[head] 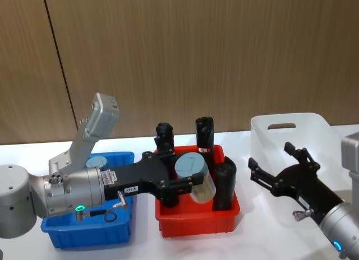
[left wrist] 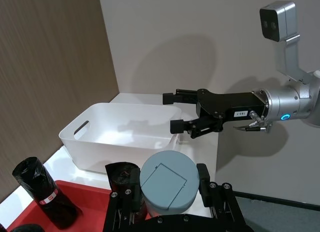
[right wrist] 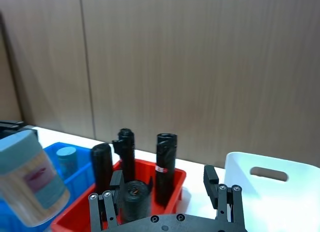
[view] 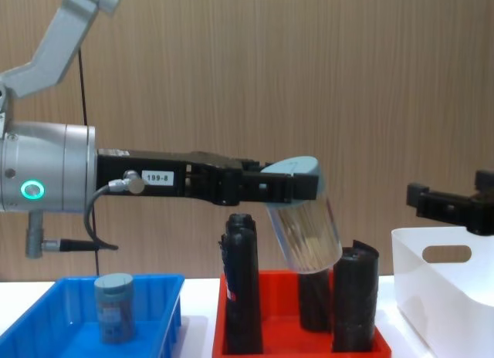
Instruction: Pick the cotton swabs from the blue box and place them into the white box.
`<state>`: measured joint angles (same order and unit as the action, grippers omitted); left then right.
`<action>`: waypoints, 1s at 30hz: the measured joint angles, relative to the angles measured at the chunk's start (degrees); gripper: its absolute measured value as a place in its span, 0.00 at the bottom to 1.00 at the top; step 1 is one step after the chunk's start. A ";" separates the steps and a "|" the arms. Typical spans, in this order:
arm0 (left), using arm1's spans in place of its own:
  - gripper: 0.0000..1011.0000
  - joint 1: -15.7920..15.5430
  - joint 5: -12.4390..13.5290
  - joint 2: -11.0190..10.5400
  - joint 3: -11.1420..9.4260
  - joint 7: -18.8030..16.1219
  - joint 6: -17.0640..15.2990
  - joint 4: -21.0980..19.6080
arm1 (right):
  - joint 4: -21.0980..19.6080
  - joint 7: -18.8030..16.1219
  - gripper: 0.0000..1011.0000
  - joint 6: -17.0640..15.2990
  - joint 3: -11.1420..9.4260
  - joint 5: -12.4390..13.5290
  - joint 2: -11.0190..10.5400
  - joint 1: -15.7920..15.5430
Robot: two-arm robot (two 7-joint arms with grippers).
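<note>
**Cotton-swab tub held in the air over the red tray**

A wood-panelled wall (head: 196, 47) backs a white surface (head: 145, 226) that carries three containers in a row. The white box (head: 314, 131) stands on the robot's right, the tallest of the three, with its oval handle cut-out facing forward. The blue box (head: 90, 235) sits on the left. The red tray (head: 196, 223) lies between them, near both but touching neither.

The left arm reaches across from above the blue box. Its left gripper (head: 190, 179) is clamped on one tub of cotton swabs (view: 305, 231), with a black finger on either side of the tub just below the grey-blue lid. The tub is tilted, lid up and leaning toward the arm, with the tan sticks visible through its clear wall. It hangs over the red tray, its lower end below the tops of the rolls, and outside both boxes.

The right gripper (head: 270, 154) hovers by the white box's near left corner, about level with its rim. Its fingers are spread wide and hold nothing.

Four black rolls (head: 205, 134) stand upright in the red tray, the tallest with a red-and-white label band.

A second tub (view: 114, 304) stands upright inside the blue box, toward its back wall.
</note>
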<state>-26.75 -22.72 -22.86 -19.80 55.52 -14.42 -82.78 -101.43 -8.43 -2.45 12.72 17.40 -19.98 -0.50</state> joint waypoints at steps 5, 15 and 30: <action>0.66 0.03 -0.05 -0.04 0.00 0.01 0.04 -0.03 | -0.25 -3.77 0.99 -0.94 -0.20 0.92 -0.68 0.33; 0.66 0.05 -0.12 -0.09 0.01 0.01 0.05 -0.08 | -0.74 -11.62 0.99 -3.33 -0.63 3.09 -2.28 1.17; 0.66 0.05 -0.14 -0.14 0.01 0.00 0.04 -0.11 | -0.39 -24.79 0.99 -7.36 -0.73 5.35 -4.47 3.57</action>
<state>-26.71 -22.86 -23.00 -19.80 55.53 -14.38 -82.89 -101.82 -33.21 -9.81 11.99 22.75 -24.44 3.07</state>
